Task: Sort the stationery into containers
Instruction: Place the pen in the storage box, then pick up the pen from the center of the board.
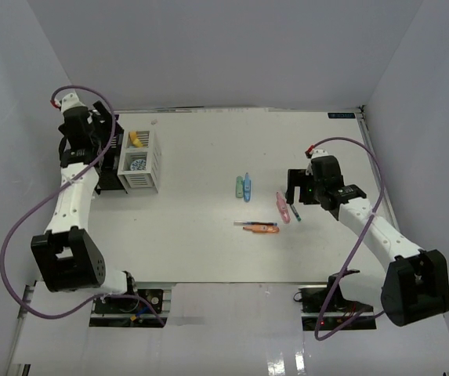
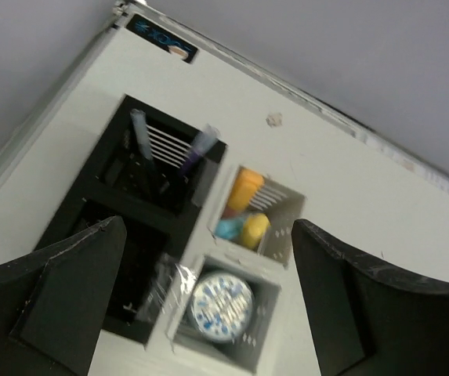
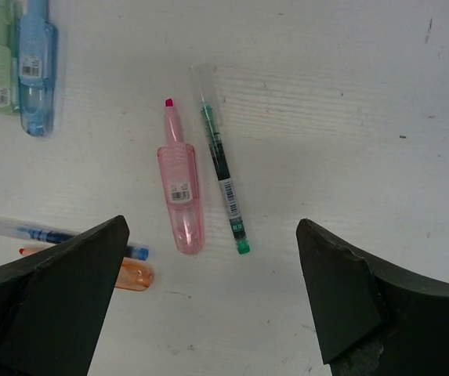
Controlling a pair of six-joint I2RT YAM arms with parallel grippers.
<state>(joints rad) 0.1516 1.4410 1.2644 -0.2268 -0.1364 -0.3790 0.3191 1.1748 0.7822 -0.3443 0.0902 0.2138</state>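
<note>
Right gripper (image 3: 212,309) jaws wide, empty, above pink marker (image 3: 179,196), frame centre, beside green pen (image 3: 222,176). Marker likely light, stiff, slick; pinch mid-barrel. Left gripper (image 2: 208,270) jaws wide, empty, over white container (image 2: 275,317).

Pink marker (image 3: 179,188) just beside green pen (image 3: 224,184); table (image 3: 365,117) free on pen's other side.

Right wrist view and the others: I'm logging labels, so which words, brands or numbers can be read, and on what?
Nothing reads clearly.
pink marker: barcode sticker, digits too small.
blue marker: barcode sticker, too small.
green pen: barrel print, too small.
blue sticker on the table edge: pale marks, blurred.
</note>
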